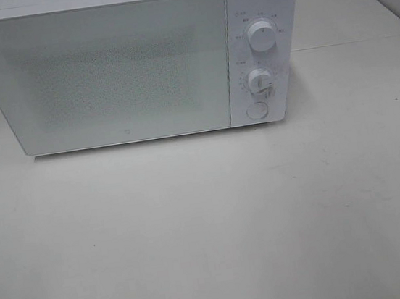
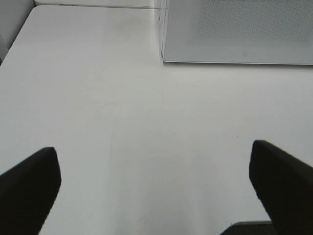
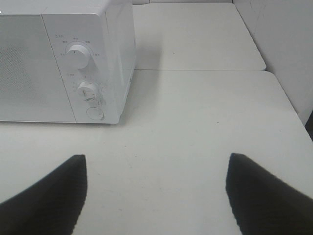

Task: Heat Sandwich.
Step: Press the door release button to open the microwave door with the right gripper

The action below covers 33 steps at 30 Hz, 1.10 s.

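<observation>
Left gripper: my left gripper is hanging above the table. Its two dark fingers are standing wide apart and are gripping nothing; between them I am seeing only the table surface.
Right gripper: my right gripper is also hanging above the table. Its fingers are spread wide too and are holding nothing.
Microwave: a white microwave is standing at the back of the table. Its door is sitting shut, and the dotted front is not letting me look inside.
Controls: on the panel to the right of the door, an upper knob, a lower knob and a round button are sitting one below the other.
Sandwich: I cannot tell where the sandwich is lying, because no view is showing it. So I cannot say how it is lying relative to my fingers; it is not between them on either side.
Microwave and fingers: the microwave is standing ahead of both grippers, well apart from the fingertips.
</observation>
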Each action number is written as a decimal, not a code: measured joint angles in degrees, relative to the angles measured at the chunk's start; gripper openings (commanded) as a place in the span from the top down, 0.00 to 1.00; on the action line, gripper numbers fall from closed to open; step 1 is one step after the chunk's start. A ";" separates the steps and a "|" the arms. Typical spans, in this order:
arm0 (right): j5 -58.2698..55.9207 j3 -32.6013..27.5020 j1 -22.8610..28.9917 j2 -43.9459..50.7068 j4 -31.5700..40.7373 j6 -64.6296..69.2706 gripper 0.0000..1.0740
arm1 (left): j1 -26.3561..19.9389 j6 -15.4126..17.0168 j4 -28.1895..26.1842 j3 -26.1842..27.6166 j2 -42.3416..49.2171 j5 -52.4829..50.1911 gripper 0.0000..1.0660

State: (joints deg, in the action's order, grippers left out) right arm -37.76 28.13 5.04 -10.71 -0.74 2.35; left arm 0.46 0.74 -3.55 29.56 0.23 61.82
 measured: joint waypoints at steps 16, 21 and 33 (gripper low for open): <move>18.79 -0.40 0.00 -16.27 0.06 0.00 0.29 | 0.00 0.00 0.00 0.00 0.00 0.00 0.06; 24.29 -0.40 0.00 -21.60 0.06 0.00 0.29 | 0.00 0.00 0.00 0.00 0.00 0.00 0.06; 40.68 -1.83 0.00 -34.55 -0.17 0.00 0.29 | 0.00 0.00 0.00 0.00 0.00 0.00 0.06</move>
State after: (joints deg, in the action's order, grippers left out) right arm 2.92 26.30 5.04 -45.26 -0.92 2.35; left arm 0.46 0.74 -3.55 29.56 0.23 61.82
